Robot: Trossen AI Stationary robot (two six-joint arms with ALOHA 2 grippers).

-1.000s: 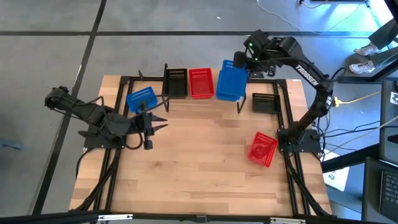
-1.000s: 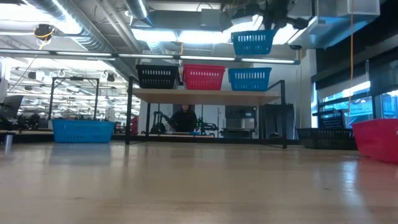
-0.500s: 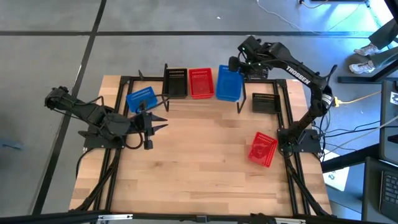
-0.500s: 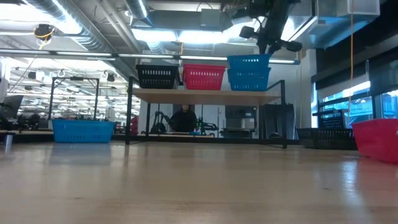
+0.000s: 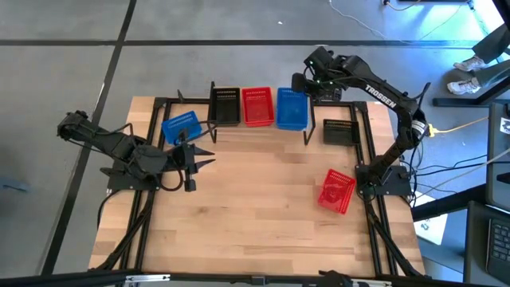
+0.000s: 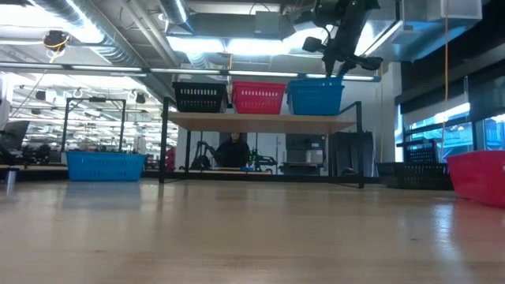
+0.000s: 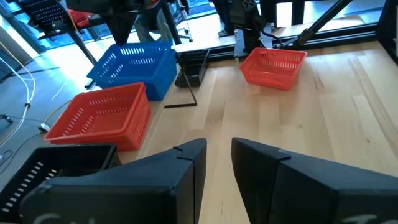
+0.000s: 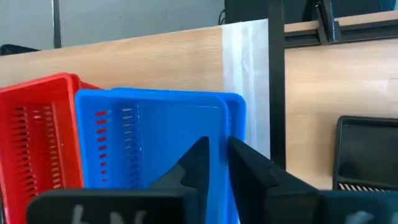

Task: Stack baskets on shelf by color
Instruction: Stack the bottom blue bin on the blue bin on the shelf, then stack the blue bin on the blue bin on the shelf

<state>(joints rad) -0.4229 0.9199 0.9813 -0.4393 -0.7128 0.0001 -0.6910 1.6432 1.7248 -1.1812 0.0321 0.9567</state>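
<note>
From above, the right tool point(image 5: 304, 82) sits at the far rim of the blue basket point(image 5: 292, 110), nested on the shelf point(image 5: 312, 119) beside the red one. Its wrist view shows narrow fingers point(image 8: 198, 163) straddling that wall; grip uncertain. The left tool point(image 7: 216, 163), slightly parted and empty, is nearer the loose blue basket point(image 5: 181, 126).

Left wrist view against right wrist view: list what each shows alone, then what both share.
Only the left wrist view: the red perforated plastic basket lying alone on the tabletop, and the black perforated plastic basket on the shelf. Only the right wrist view: the pale strip on the wood beside the blue basket. Both share: the right claw at the blue basket's rim, the stacked blue perforated plastic baskets, the red perforated plastic basket beside them, the black basket on the tabletop past the shelf, and the light wooden plank shelf.
</note>
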